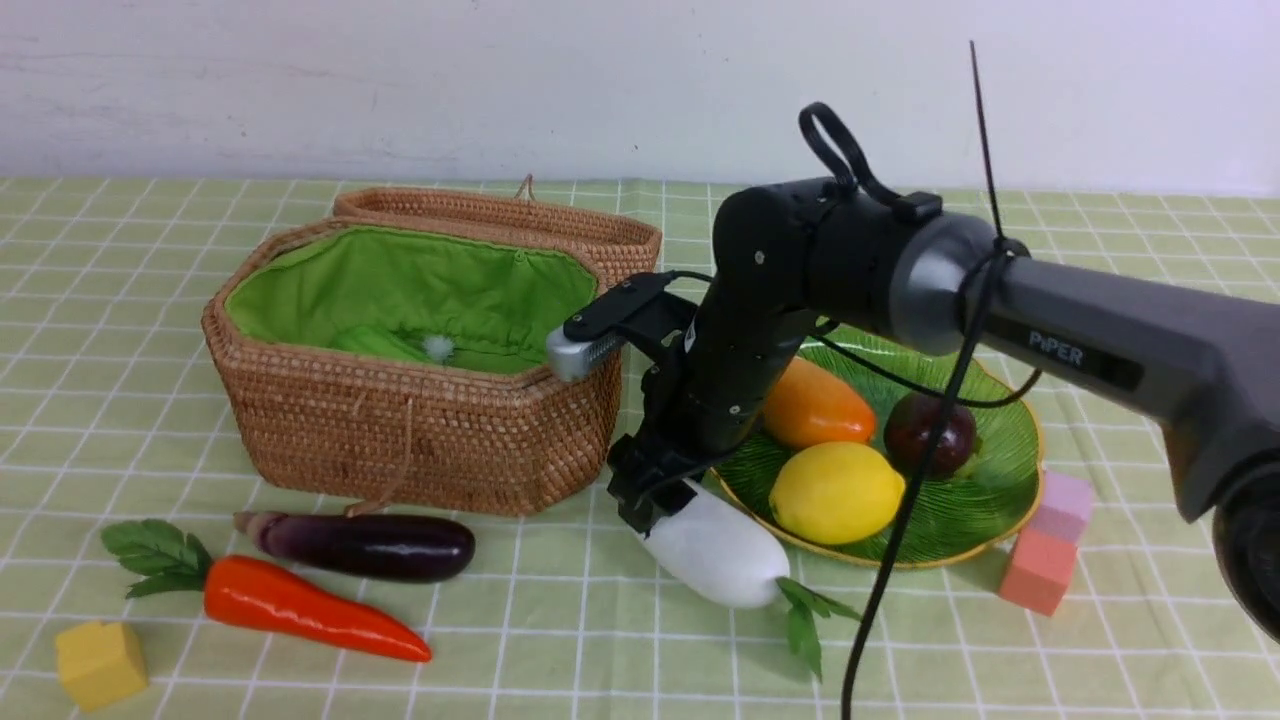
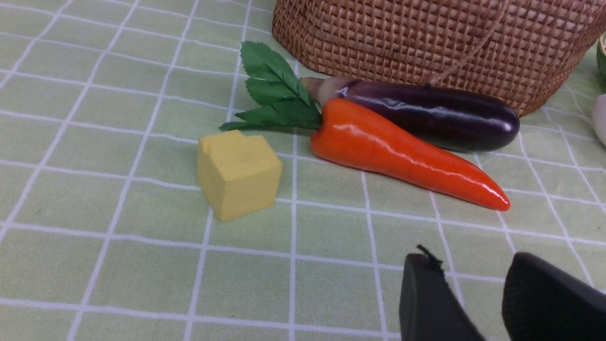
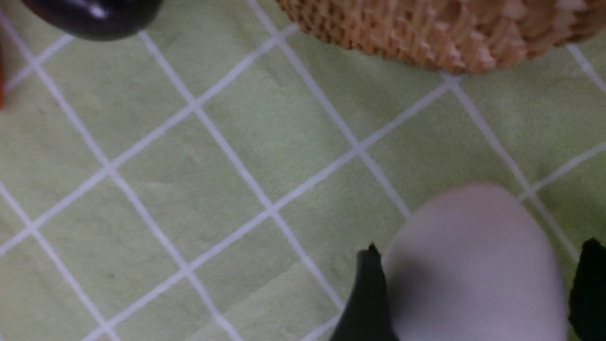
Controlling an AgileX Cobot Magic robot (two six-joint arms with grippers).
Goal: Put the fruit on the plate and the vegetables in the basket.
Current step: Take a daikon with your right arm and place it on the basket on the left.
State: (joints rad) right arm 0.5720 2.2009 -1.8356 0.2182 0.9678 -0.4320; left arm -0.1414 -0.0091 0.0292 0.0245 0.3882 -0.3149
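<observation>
The basket (image 1: 420,440) stands open at 10 o'clock from the white radish (image 1: 720,550), which lies on the table (image 1: 560,620) just beside the plate (image 1: 1000,470), at its 8 o'clock rim. Our right end effector (image 1: 645,508) pinches its smooth, rounded end; we judge it may squirt free or swing into the wicker wall. Our left end effector (image 2: 473,270) hangs spread, empty.

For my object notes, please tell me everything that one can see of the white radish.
The white radish is a smooth, matte, plastic-looking toy, thick and rounded, with green leaves at its near end. It lies on the checked tablecloth, slanted, close to the near-left edge of the plate; contact there is unclear. The right hand straddles its far end, one finger on each side; whether they press it cannot be told.
</observation>
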